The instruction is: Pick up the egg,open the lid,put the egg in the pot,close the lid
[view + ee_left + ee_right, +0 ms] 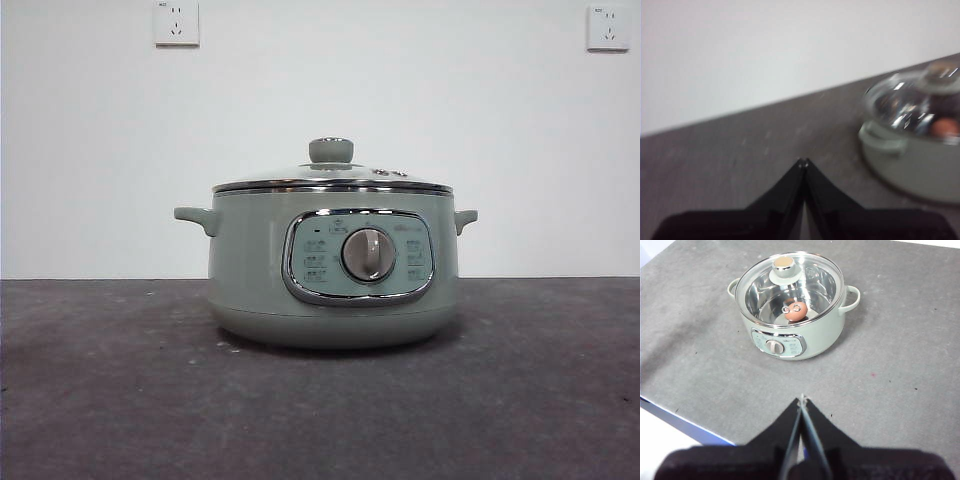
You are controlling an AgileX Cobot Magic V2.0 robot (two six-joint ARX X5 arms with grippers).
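Egg in the covered pot, both grippers apart from it

The egg (796, 311) lies inside the pot (790, 335), under the lid (789, 287); the right gripper (801, 400) sits before the pot's dial side, the left gripper (803, 162) off to one handle side.

A big green pot (333, 270) sits in the middle of the dark gray table (100, 400). Its lid (331, 180) is on top, with a little green knob (331, 150) sticking up. A shiny round dial (368, 254) is on the front of the pot, and two white sockets (176, 22) are high on the wall behind.
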